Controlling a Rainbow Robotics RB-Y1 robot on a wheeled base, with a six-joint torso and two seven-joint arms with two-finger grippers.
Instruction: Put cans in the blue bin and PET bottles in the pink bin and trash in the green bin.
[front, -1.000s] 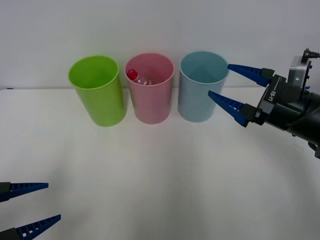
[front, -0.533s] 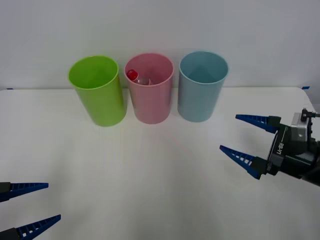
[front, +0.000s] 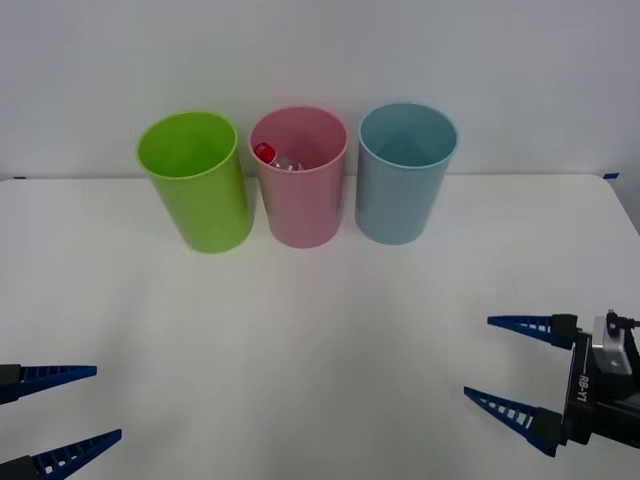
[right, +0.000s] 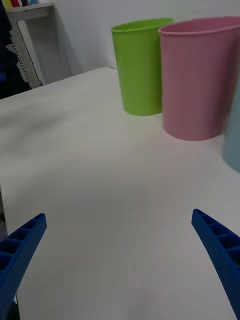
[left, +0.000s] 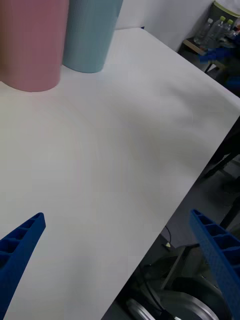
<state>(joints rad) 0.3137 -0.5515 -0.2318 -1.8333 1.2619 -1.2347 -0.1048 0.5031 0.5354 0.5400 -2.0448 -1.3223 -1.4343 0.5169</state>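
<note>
Three bins stand in a row at the table's back: the green bin (front: 195, 182) (right: 140, 65), the pink bin (front: 299, 178) (right: 200, 77) (left: 31, 42) and the blue bin (front: 403, 172) (left: 91, 32). A PET bottle (front: 274, 155) with a red cap lies inside the pink bin. My right gripper (front: 508, 362) (right: 120, 260) hangs open and empty low at the front right, well away from the bins. At the front left corner my left gripper (front: 95, 405) (left: 117, 270) is parked open and empty.
The white table (front: 320, 320) stretches bare between the bins and both grippers. Its right edge (left: 200, 165) drops off to the floor, where a wheeled base shows below. A shelf with bottles (left: 215, 27) stands in the room beyond.
My right gripper has drawn back from beside the blue bin's rim, down and toward the front right of the table, staying open. The left gripper has not moved.
</note>
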